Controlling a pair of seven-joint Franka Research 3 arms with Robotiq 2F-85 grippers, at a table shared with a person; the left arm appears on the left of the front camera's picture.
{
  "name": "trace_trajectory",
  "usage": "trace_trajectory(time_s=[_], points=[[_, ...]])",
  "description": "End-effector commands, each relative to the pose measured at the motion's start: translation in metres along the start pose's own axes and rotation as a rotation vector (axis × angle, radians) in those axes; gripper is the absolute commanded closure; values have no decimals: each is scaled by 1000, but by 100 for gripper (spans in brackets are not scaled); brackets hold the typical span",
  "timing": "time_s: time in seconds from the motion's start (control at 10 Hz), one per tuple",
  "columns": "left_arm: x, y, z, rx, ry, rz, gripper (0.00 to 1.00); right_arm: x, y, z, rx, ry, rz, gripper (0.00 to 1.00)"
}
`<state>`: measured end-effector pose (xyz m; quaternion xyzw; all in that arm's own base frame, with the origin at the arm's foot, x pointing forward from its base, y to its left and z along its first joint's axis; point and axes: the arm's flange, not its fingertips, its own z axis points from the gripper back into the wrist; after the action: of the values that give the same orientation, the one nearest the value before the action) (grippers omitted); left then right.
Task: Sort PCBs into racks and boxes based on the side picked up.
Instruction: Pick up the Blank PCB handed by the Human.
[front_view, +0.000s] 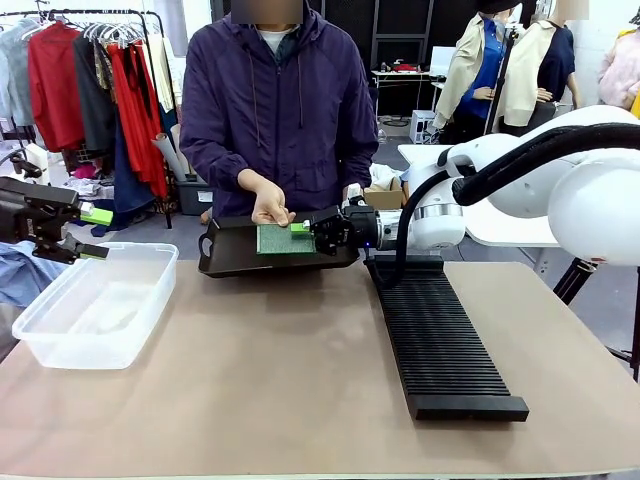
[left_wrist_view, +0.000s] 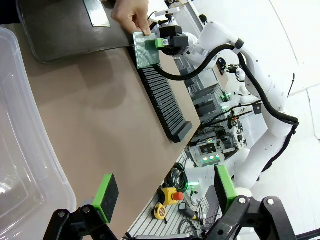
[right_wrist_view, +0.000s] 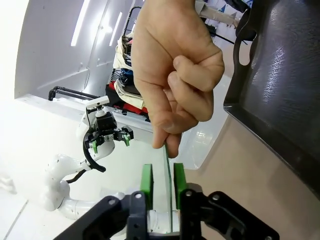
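Nearest you lie the rack and the box; your left gripper hangs wide open by the box, holding nothing; farther off, over the tray, the person's hand holds the PCB; your right gripper has a pad on each side of its edge, but you cannot tell if it pinches; if the hand lets go too soon, the board falls; those fingers are close and could get nipped.

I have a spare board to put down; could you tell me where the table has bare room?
Bare tabletop lies between the clear tub and the black rack, plus a strip right of the rack. Crowded: the tray, where the person's hand, PCB and right gripper meet.
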<state>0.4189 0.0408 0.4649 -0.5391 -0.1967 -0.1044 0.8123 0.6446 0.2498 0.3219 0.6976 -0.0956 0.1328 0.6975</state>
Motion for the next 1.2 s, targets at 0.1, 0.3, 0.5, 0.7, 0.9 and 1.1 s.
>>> trace_trajectory(time_s=[0.1,0.3,0.5,0.7,0.9,1.1], points=[[0,-2,2,-9,0,1,0,2,3,-8,3,-29,-36,100],[0,-2,2,-9,0,1,0,1,2,-7,3,-28,-44,100],[0,-2,2,-9,0,1,0,0,1,-6,11,-18,-59,100],[0,-2,2,-9,0,1,0,0,-1,-1,-1,-2,-30,100],[0,-2,2,-9,0,1,0,0,-1,-1,-1,-2,-30,100],[0,-2,2,-9,0,1,0,0,-1,-1,-1,-2,-30,100]])
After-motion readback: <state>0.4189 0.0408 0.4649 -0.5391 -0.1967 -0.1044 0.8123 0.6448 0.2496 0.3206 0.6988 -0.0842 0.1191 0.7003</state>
